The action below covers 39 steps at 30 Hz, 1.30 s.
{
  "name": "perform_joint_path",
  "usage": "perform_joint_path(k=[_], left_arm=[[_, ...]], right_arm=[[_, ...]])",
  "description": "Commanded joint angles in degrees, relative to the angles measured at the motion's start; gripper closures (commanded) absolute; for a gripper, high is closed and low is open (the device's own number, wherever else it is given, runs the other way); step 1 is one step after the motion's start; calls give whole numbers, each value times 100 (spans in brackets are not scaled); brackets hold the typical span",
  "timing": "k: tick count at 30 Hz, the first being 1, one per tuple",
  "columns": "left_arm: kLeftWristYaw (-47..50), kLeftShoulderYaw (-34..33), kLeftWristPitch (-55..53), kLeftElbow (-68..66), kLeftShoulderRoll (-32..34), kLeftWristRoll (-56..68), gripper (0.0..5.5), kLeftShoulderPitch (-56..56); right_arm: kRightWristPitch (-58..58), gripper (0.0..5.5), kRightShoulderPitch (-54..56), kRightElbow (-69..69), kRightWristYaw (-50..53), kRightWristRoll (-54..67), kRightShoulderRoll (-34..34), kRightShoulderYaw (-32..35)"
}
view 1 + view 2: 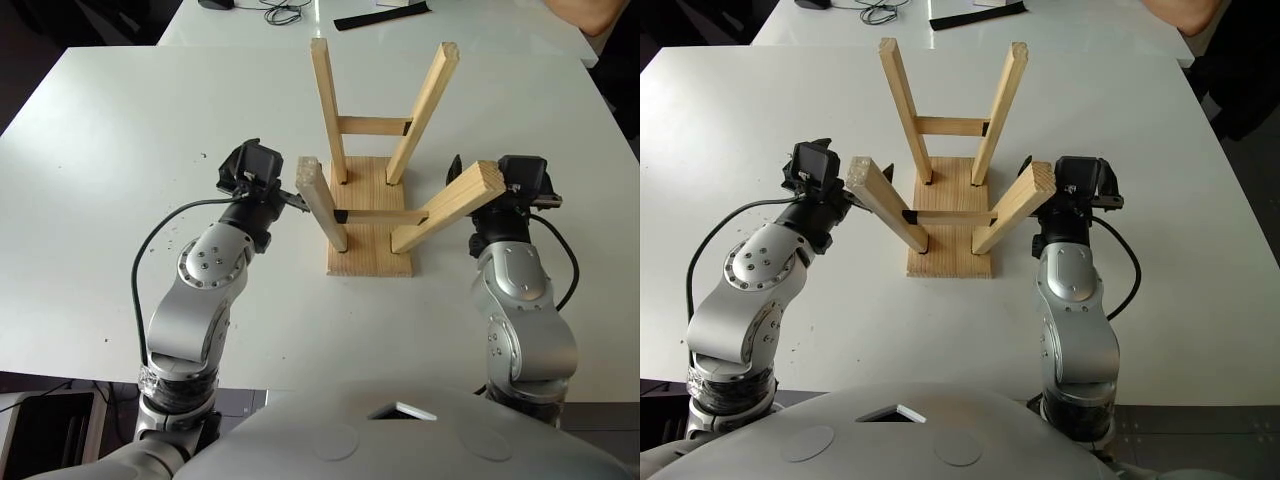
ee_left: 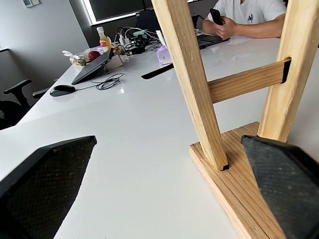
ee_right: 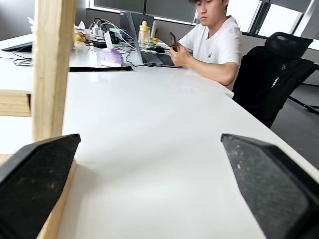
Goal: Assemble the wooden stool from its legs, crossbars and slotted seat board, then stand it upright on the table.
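Stool (image 1: 372,126) sits upside down, seat board (image 1: 370,262) flat on the table (image 1: 120,150) midway between its side edges, legs (image 1: 328,110) up; left gripper (image 2: 164,194) and right gripper (image 3: 159,189) flank its near legs, both spread open, holding nothing

Upturned stool (image 1: 950,258) (legs up) stands between left gripper (image 1: 866,189) and right gripper (image 1: 1034,192).

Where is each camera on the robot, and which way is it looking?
Left eye: on the head, looking forward and down at the upturned stool on the table; both arms show.
Right eye: beside it, same look, same arms.
Left wrist: low by the table, facing a leg and crossbar; left fingers show.
Right wrist: low, facing across the table past another leg; right fingers show.
Shared: both eyes show one scene; both wrists see the stool.
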<state>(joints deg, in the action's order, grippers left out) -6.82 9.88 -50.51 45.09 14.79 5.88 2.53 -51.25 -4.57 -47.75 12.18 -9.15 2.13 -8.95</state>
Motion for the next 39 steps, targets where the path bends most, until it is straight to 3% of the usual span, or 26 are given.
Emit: perform_joint_path(k=[1, 7, 13, 17, 24, 29, 31, 33, 36, 39], left_arm=[[-339, 63, 197, -183, -50, 240, 10, 294], [-583, -1290, 58, -441, -249, 1099, 10, 928], [-273, -2498, -859, -71, -774, 2848, 10, 2279], [190, -3171, -1226, -249, -946, 4226, 10, 3333], [1063, -3320, -1170, -366, -681, 5913, 10, 3873], [1522, -3136, -1070, -456, -130, 6840, 10, 3827], [1666, -2935, -1037, -363, 10, 7214, 10, 3520], [1516, -2548, -1106, -120, 166, 7260, 10, 2769], [588, -1340, -944, 94, 719, 6028, 10, 887], [-9, -473, -382, -285, 1077, 4947, 10, 47]], right_arm=[[-92, 11, 24, -65, -672, 368, 227, 246], [84, 11, 261, -552, -1263, 676, 645, 1394], [-417, 11, 1907, -1148, -1584, 1382, 644, 1897], [-735, 11, 3228, -1224, -1523, 2531, 301, 2068], [-1661, 11, 4999, -1204, -1147, 4022, 31, 3016], [-2071, 11, 5410, -1216, -812, 4760, 295, 3429], [-2061, 11, 4917, -1221, -693, 5102, 435, 3461], [-1952, 11, 3668, -1224, -714, 5270, 573, 3260], [-1382, 11, 576, -608, -1102, 4215, 1181, 1783], [-554, 11, -589, -64, -1304, 3621, 1357, 1031]])
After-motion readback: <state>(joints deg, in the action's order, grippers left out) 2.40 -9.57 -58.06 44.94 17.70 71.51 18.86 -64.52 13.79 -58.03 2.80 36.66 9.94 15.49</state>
